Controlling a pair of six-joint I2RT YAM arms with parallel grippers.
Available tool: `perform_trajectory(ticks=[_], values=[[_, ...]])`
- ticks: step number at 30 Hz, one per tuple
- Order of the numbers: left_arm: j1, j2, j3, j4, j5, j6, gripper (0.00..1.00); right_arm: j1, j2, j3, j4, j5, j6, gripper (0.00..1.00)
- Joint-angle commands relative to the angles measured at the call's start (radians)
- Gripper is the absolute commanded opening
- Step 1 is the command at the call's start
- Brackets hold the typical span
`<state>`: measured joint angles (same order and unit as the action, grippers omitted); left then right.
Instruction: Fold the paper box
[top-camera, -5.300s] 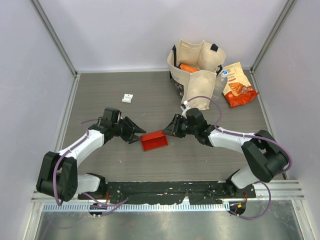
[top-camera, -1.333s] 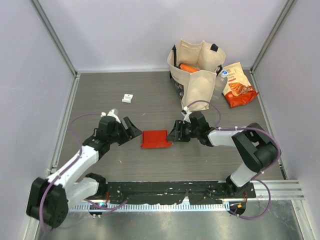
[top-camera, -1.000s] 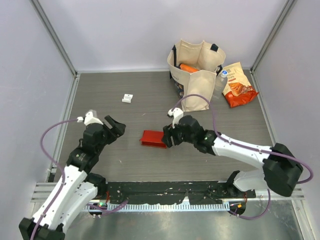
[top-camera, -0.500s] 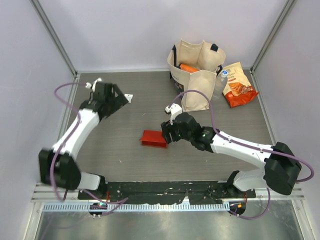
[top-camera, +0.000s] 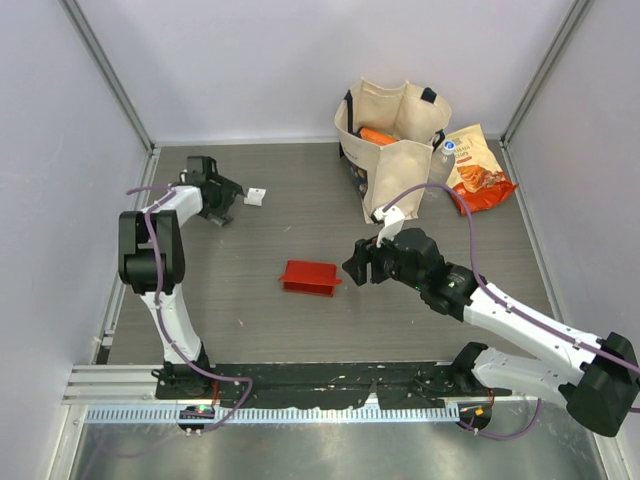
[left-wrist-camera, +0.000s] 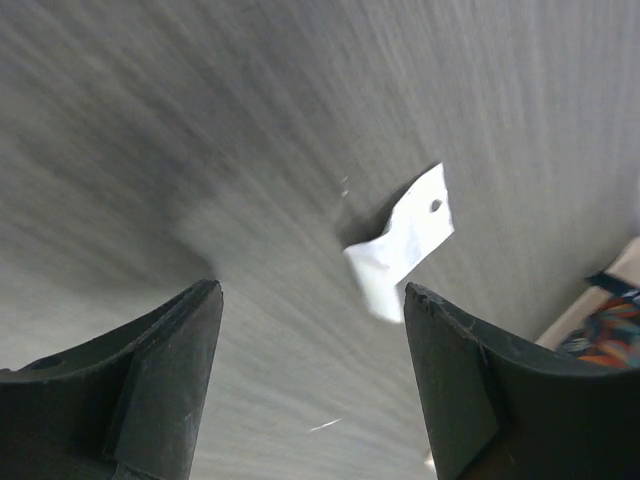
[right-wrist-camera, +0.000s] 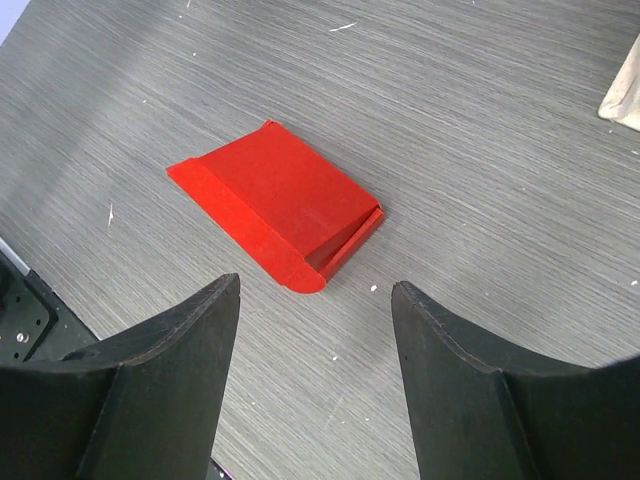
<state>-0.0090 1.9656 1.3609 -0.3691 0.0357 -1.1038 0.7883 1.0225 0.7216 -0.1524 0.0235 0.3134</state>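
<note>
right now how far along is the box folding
Done: the bright red thin card box is partly folded up. In hand: nothing; the right tool is open beside it, the left tool open by a small white scrap. Left: perhaps its protruding end flap.

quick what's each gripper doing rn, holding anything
Left gripper: open, empty, small white folded paper scrap lying ahead of it.
Right gripper: open, empty, partly folded bright red card box lying ahead, untouched.

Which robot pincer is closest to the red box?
The right pincer. It is open just beside the red paper box. The left pincer is far away at the back, next to a small white scrap.
</note>
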Motion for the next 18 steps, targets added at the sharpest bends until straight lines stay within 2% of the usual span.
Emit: perform_trajectory(ticks=[1,3,5,7,10,11,14,18], values=[[-0.002,0.053,-0.016,0.275,0.116,-0.168,0.76,-0.017,-0.03,-0.019,0.022,-0.01,0.0,0.67],[-0.002,0.084,-0.014,0.321,0.135,-0.238,0.74,-0.018,-0.033,-0.019,0.022,-0.01,-0.003,0.67],[-0.002,0.127,-0.017,0.357,0.176,-0.28,0.65,-0.018,-0.036,-0.019,0.025,-0.01,-0.004,0.67],[-0.002,0.154,-0.026,0.393,0.184,-0.324,0.6,-0.018,-0.036,-0.016,0.033,-0.011,-0.002,0.67],[0.0,0.186,-0.046,0.426,0.194,-0.361,0.45,-0.018,-0.033,-0.007,0.039,-0.011,0.009,0.67],[0.001,0.19,-0.051,0.446,0.202,-0.37,0.34,-0.018,-0.032,-0.005,0.039,-0.011,0.015,0.67],[0.003,0.174,-0.083,0.501,0.208,-0.383,0.15,-0.018,-0.032,0.002,0.039,-0.043,0.024,0.67],[0.004,0.148,-0.079,0.498,0.223,-0.338,0.0,-0.018,-0.035,0.001,0.039,-0.037,0.032,0.66]])
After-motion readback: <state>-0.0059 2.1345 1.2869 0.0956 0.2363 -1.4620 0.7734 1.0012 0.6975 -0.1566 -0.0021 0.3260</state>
